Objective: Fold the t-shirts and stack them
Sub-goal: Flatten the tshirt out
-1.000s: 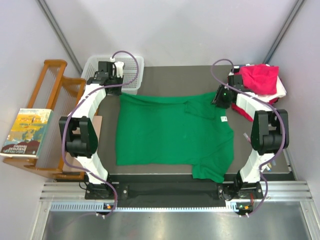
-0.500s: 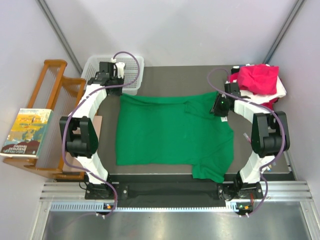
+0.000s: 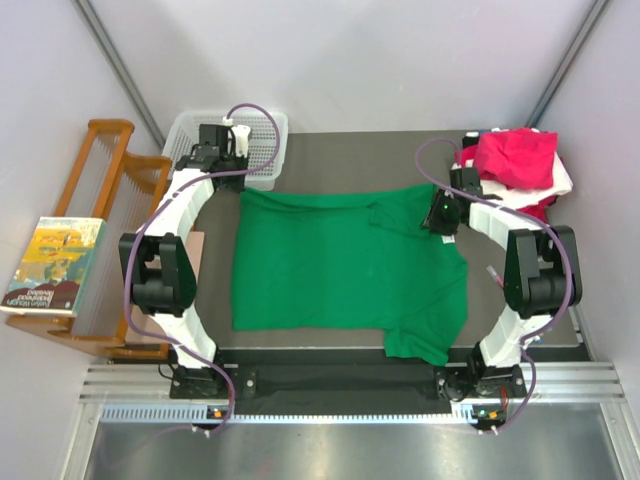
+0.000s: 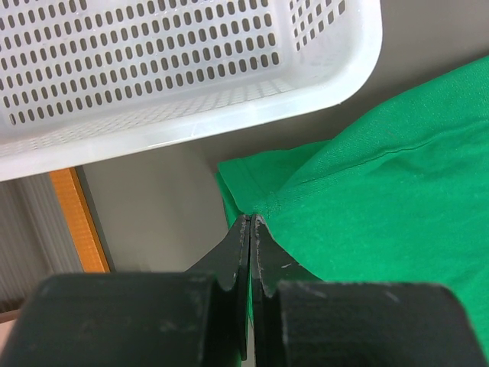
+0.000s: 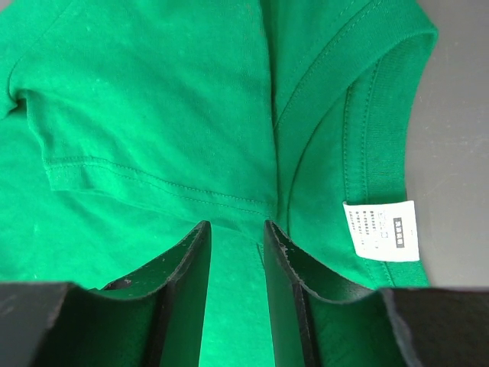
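Note:
A bright green t-shirt (image 3: 340,265) lies spread on the dark table, one sleeve folded in at its far right. My left gripper (image 3: 240,190) sits at the shirt's far-left corner, shut above the green cloth's edge (image 4: 263,206). My right gripper (image 3: 438,215) hovers over the shirt's far-right part near the collar; its jaws are open a little above the folded sleeve hem (image 5: 153,187), with the white label (image 5: 382,229) to the right. A pile of magenta-pink (image 3: 515,155), white and red shirts lies at the far right.
A white mesh basket (image 3: 260,130) stands at the far left, also in the left wrist view (image 4: 176,69). A wooden rack (image 3: 100,210) with a book (image 3: 50,265) stands off the table's left side. Grey walls close in behind.
My right gripper has moved slightly nearer and lower over the shirt's collar area. The left arm has not moved.

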Available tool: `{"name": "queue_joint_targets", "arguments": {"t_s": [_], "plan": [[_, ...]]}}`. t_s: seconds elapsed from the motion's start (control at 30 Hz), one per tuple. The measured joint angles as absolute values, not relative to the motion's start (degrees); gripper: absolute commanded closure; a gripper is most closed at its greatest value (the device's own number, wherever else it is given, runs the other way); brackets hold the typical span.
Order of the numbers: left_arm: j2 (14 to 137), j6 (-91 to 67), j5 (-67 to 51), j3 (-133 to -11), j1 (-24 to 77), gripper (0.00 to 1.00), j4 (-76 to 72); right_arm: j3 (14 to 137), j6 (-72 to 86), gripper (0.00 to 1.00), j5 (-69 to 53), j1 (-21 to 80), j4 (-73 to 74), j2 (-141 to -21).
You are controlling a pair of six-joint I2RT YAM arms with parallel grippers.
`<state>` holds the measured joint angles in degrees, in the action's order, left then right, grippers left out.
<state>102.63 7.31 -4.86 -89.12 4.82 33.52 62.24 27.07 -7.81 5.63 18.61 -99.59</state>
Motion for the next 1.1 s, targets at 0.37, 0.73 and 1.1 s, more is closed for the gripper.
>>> {"name": "queue_joint_targets", "arguments": {"t_s": [0.37, 0.73, 1.1], "plan": [[102.5, 7.2, -4.9, -89.1, 4.9, 1.00, 33.5, 62.2, 26.8, 0.67, -6.9, 5.6, 18.5, -99.5], [102.5, 7.2, -4.9, -89.1, 4.9, 1.00, 33.5, 60.4, 26.5, 0.67, -6.1, 5.6, 18.6, -99.4], [101.8, 7.2, -4.9, -88.8, 4.9, 1.00, 33.5, 61.3, 26.6, 0.71, -6.1, 5.5, 18.4, -101.2]]}}
